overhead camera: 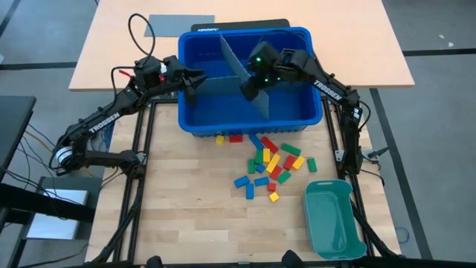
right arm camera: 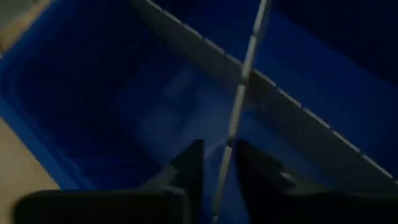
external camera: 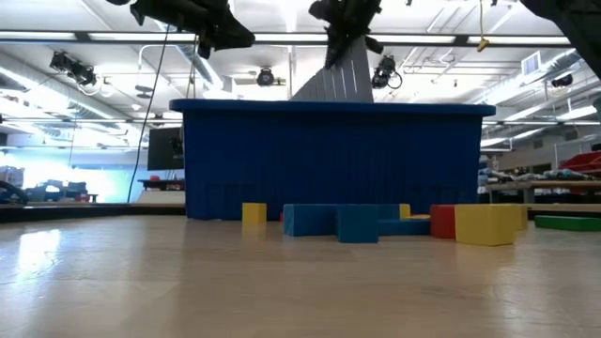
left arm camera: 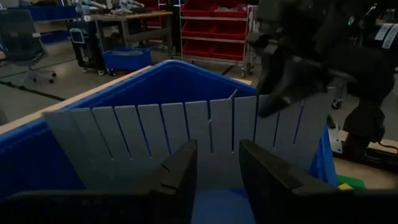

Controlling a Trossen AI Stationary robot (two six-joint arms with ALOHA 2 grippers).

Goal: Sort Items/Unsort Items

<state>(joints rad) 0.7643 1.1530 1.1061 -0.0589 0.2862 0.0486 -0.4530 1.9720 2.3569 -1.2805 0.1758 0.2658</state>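
The left gripper [overhead camera: 195, 79] hangs over the left wall of the blue bin [overhead camera: 197, 125], which sits toward the back of the bench [overhead camera: 186, 216]. Its fingers [left arm camera: 180, 177] stand apart with nothing between them, pointing at a grey slotted divider [left arm camera: 155, 134] that stands upright across the bin. A second grey divider sheet [overhead camera: 236, 65] runs from the bin's back wall toward its front, crossing the first.

The right gripper [overhead camera: 251, 88] reaches into the middle of the bin, and its fingers [right arm camera: 186, 171] sit on either side of the thin edge of that second sheet [right arm camera: 239, 106], closing on it; whether they press it firmly I cannot tell.

The blocks [overhead camera: 269, 164] lie loose on the bench just in front of the bin's front wall, red, yellow, green and blue mixed together, spreading toward the right front. None shows inside the bin.

A teal tray [overhead camera: 335, 219] rests near the bench's front right corner, beside the scatter of blocks. A flat grey sheet [overhead camera: 177, 24] lies on the table behind the bin.
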